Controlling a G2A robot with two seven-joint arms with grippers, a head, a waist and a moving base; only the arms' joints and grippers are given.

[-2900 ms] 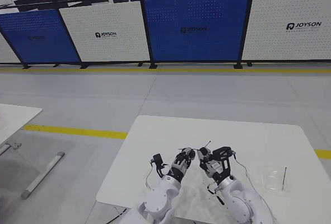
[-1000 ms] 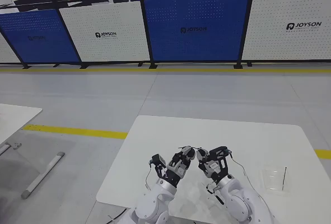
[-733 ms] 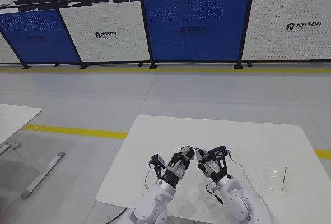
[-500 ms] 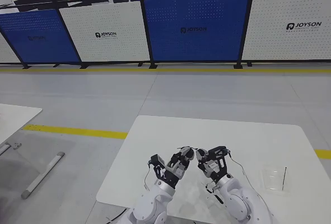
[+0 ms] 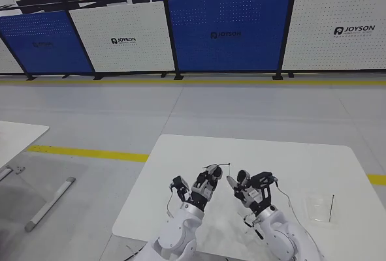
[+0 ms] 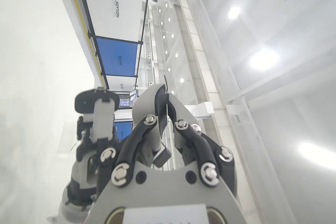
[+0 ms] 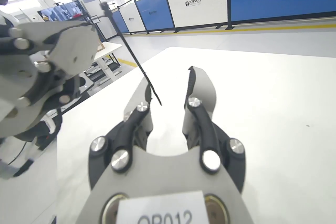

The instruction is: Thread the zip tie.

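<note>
A thin black zip tie is pinched in my left gripper, which is shut on it; a short end of the zip tie sticks out past the fingertips. In the top view the left gripper is raised over the front of the white table, with the zip tie pointing right. My right gripper is just to its right, open and holding nothing. In the right wrist view, the tie's free end slants down beside one finger of the right gripper.
A clear plastic tray lies on the table to the right, with a spare black zip tie on its right side. The table's front edge runs just behind both arms. The far half of the tabletop is bare.
The two grippers were close together at the zip tie. The right gripper has since opened and drawn away to the right, while the left has moved slightly farther away with the tie.
</note>
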